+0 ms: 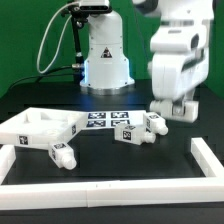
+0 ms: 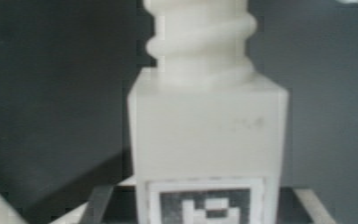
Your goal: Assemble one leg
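A leg, a stubby white peg with a square tag at one end and a narrower ribbed round end, fills the wrist view. It is held above the dark table in my gripper. The fingers stand either side of its tagged end, closed on it. In the exterior view the gripper hangs low at the right, holding this leg. A second leg lies on the table, and a third lies further to the exterior view's left.
The large flat white panel with a raised rim lies at the exterior view's left. The marker board lies behind the legs. A white rail borders the table's front and right. The arm's base stands at the back.
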`<state>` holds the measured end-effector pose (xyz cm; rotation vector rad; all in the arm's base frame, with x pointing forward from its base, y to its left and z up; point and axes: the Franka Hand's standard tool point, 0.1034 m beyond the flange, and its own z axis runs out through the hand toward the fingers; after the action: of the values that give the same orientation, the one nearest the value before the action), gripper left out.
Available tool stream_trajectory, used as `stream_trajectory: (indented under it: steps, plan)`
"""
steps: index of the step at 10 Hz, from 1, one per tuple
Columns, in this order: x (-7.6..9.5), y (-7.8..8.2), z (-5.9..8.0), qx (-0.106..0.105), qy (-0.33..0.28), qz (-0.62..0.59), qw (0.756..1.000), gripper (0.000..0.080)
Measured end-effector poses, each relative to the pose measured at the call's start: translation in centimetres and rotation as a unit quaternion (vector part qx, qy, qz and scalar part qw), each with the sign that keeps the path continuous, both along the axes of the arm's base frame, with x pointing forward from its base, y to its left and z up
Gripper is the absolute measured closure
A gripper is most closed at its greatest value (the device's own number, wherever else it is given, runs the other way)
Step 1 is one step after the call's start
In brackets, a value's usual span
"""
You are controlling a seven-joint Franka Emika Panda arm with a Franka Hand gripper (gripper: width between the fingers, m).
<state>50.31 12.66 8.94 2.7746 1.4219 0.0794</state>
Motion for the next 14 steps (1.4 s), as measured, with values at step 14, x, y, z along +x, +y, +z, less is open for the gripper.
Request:
stream_trajectory:
  steps: [14]
  plan:
    - [-9.5,6.6,-7.9,0.053,-0.005,-0.073,0.996,0.0329]
